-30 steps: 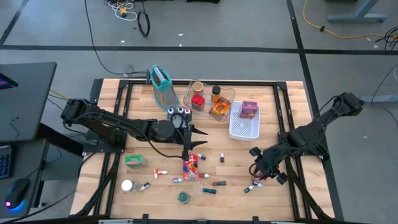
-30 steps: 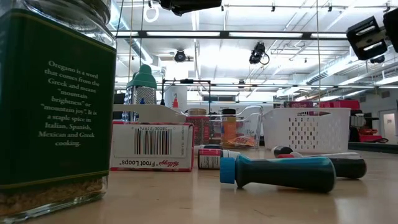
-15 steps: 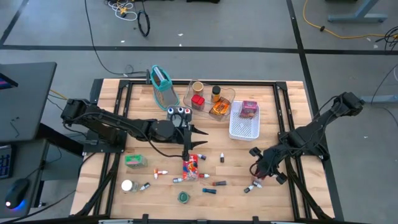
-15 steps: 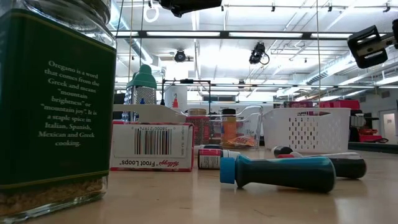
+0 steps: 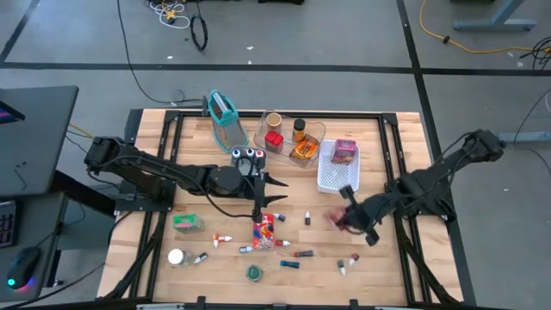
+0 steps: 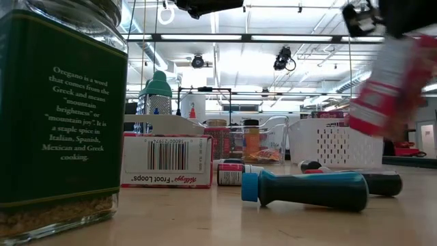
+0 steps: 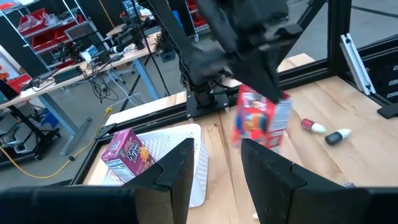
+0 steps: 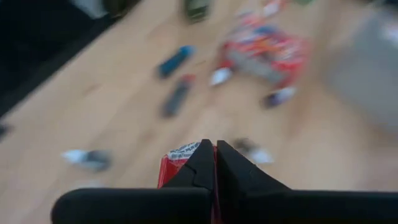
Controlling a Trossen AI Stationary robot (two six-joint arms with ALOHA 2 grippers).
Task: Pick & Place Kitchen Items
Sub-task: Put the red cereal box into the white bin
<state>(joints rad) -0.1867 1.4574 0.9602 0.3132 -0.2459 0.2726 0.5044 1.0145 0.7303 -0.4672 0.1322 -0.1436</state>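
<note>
The small red and white cardboard packet (image 7: 261, 118) hangs in the air, clamped between the fingers of the right gripper (image 5: 351, 217), clear of the wooden tabletop (image 5: 318, 258). In the right wrist view its red top (image 8: 177, 163) shows just behind the pinched fingertips. Beyond the claw, close by, sits the white perforated plastic basket (image 5: 337, 176) with a pink carton (image 5: 344, 151) lying at its far end. Under and behind the claw lie a few tiny capped vials (image 5: 346, 263); further off towards the other arm rests a red printed cereal box (image 5: 265, 229).

I'd guess the packet is bound for that basket. To do it well, the claw should carry it high enough to clear the near rim, come to rest over the bare mesh short of the pink carton, and only then let go, low enough that the packet does not bounce out.

The left gripper (image 5: 258, 185) waits near the table's middle, its fingers parted and empty.
</note>
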